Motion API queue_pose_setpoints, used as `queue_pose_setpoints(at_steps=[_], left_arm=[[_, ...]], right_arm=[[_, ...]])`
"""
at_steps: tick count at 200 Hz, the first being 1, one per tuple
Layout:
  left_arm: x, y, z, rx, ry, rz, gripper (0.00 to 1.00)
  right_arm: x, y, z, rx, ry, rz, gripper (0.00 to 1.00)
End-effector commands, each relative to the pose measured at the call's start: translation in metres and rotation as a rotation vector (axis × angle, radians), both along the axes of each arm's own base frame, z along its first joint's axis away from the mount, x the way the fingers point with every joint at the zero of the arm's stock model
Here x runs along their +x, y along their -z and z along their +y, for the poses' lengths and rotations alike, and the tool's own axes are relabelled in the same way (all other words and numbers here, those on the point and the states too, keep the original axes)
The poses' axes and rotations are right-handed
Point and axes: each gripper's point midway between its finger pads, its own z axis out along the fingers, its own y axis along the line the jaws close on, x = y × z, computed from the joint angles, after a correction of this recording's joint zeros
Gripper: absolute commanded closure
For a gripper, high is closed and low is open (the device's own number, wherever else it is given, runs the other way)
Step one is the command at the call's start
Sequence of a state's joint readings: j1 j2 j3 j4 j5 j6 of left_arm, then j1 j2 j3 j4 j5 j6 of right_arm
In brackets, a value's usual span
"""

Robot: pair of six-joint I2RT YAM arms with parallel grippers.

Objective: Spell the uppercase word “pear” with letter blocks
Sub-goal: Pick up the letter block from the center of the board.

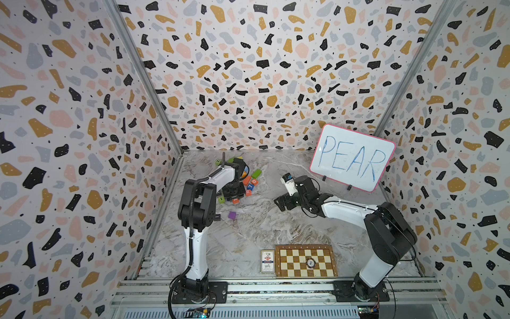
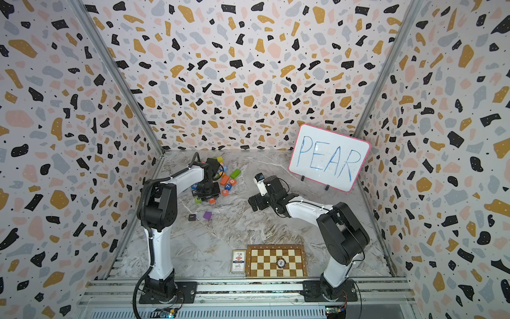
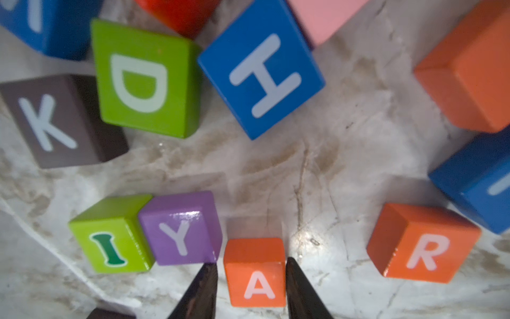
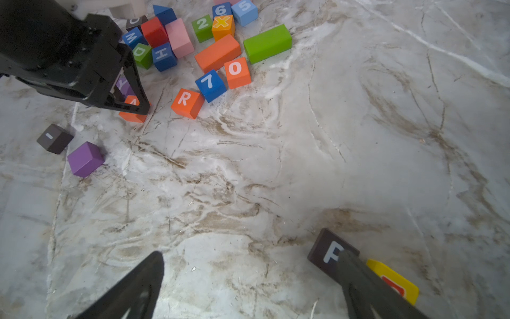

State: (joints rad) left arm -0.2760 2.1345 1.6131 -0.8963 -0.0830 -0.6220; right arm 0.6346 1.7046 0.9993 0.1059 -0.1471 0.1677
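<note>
Left claw [image 3: 251,262] straddles the A block [image 3: 255,276], seemingly touching its sides.

1. Classed as a robotics lab: a closed test cell, not a home or a shop.
2. Enclosed by terrazzo-print wall panels [image 1: 248,69] set in bare aluminium corner posts [image 1: 140,69].
3. Fitted with two robot arms, left arm [image 1: 196,248] and right arm [image 1: 389,234], bolted to a slotted metal rail [image 1: 276,288] along the front edge of a marble-look desk [image 1: 262,226].
4. Wired openly, with loose cabling and a lit circuit board [image 1: 198,313] at the rail.
5. Stocked with trial props only: whiteboard [image 1: 353,157] lettered PEAR, letter blocks [image 4: 186,100], chessboard [image 1: 306,261], card box [image 1: 267,261].
</note>
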Motion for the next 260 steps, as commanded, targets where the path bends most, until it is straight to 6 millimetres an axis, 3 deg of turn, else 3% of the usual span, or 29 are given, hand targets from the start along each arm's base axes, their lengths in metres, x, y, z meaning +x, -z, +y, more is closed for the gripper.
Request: queue_pose_setpoints(at_steps=[1,53,119,153,183,215,260], left_arm=[[0.001,-0.002,-0.003,-0.009,-0.005,0.004,0.59],[0.003,-0.003,-0.004,-0.014,-0.005,-0.001,0.60],[-0.001,-0.015,-0.009,-0.023,0.015,-0.027,0.71],[-0.009,-0.030,-0.021,-0.014,0.048,-0.044,0.74],[-0.017,-0.054,-0.052,-0.039,0.100,-0.102,0.74],[-0.031,-0.066,-0.105,-0.075,0.190,-0.129,0.75],[-0.042,-0.079,-0.189,-0.129,0.324,-0.134,0.78]], right_arm=[[-0.001,-0.012,0.000,0.028,0.000,-0.015,0.00],[-0.001,-0.014,-0.002,0.029,0.008,-0.016,0.01],[-0.003,-0.024,-0.007,0.038,0.031,-0.023,0.00],[-0.019,-0.027,-0.031,0.045,0.094,-0.013,0.00],[-0.023,-0.035,-0.078,0.070,0.223,-0.012,0.00],[-0.025,-0.013,-0.136,0.098,0.404,0.069,0.01],[-0.031,0.006,-0.172,0.112,0.525,0.116,0.01]])
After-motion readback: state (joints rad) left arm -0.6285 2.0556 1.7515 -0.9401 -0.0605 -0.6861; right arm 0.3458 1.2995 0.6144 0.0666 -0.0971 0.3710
